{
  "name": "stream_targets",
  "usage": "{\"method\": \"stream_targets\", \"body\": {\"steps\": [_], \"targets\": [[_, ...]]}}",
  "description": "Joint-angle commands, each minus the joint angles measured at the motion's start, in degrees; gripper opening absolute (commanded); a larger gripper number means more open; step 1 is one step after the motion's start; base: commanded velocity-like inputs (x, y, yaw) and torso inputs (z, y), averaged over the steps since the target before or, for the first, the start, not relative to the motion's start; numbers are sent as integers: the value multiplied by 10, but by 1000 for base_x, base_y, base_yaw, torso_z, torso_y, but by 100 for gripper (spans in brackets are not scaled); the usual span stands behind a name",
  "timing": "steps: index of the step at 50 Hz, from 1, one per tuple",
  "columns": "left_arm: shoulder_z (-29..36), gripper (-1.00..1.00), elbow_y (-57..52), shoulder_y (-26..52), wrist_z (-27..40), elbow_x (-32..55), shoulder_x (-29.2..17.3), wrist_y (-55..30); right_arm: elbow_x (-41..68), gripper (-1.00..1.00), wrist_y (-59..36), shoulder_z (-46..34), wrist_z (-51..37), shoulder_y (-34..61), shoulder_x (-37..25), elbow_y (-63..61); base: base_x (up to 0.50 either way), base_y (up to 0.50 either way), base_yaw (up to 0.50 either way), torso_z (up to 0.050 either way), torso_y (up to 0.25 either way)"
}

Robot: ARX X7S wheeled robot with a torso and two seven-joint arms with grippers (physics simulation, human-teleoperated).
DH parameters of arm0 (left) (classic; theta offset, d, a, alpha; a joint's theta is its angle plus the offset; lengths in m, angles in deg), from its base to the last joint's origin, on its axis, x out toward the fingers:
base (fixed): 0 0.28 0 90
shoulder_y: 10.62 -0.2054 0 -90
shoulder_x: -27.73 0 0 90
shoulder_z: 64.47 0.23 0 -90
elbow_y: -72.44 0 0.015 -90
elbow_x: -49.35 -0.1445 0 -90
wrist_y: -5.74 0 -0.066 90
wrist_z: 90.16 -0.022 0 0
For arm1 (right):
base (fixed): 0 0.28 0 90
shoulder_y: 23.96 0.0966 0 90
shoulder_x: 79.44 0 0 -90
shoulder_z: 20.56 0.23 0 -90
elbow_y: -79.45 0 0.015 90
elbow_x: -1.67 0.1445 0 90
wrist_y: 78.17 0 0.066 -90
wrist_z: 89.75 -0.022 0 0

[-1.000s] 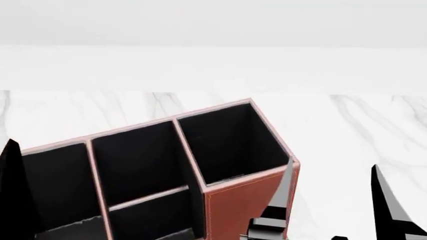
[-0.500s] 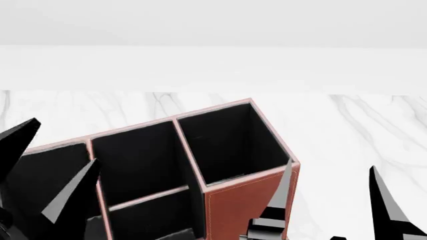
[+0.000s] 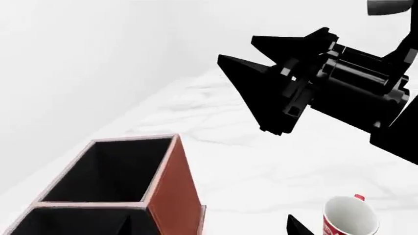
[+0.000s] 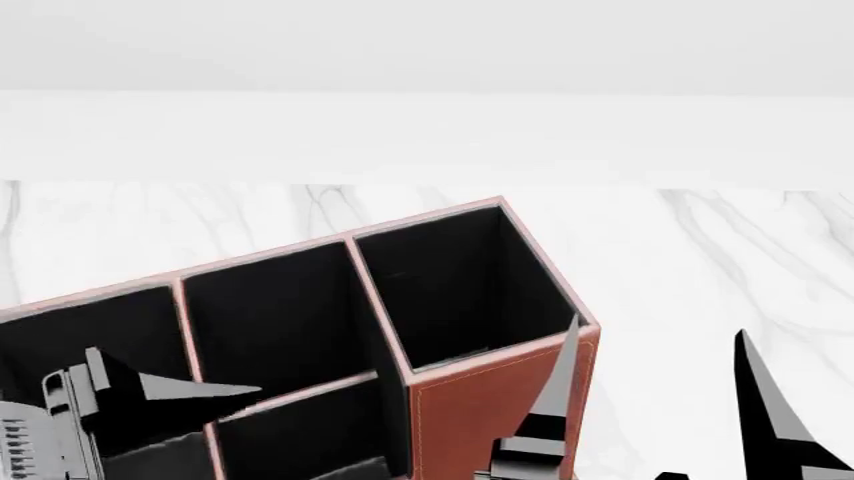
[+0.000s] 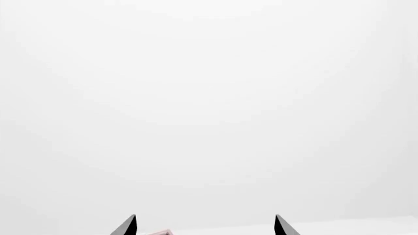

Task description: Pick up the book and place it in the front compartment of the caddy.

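The caddy (image 4: 487, 410) is a reddish-brown box with pale pink rims and black compartments, at the centre-left of the head view. Its tall end also shows in the left wrist view (image 3: 173, 191). My left gripper (image 4: 200, 392) is open and empty, lying sideways over the caddy's near-left compartments with its fingers pointing right. My right gripper (image 4: 661, 400) is open and empty, upright just right of the caddy's tall end. It shows from the side in the left wrist view (image 3: 236, 49) and as two fingertips in the right wrist view (image 5: 205, 225). I cannot make out the book.
A red-and-white mug (image 3: 349, 223) stands on the white marble table (image 4: 694, 260), beyond the caddy's tall end in the left wrist view. A plain white wall (image 4: 427, 130) runs behind the table. The right wrist view shows mostly blank white.
My left gripper has come down from its raised, upward-pointing pose at the left and turned sideways over the caddy. The right gripper has barely moved.
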Motion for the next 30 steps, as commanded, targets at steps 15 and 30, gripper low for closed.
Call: {"method": "stream_targets", "body": {"steps": [15,30], "targets": [[177,100,64,131,-44,-70,21,-151,2,100,7,-5,-5,1,-6,5,0,0,0,0,0],[267,100,86,159,-59,-125,45,-172,4,100,9,-9,-9,2,-8,8,0,0,0,0,0]]}}
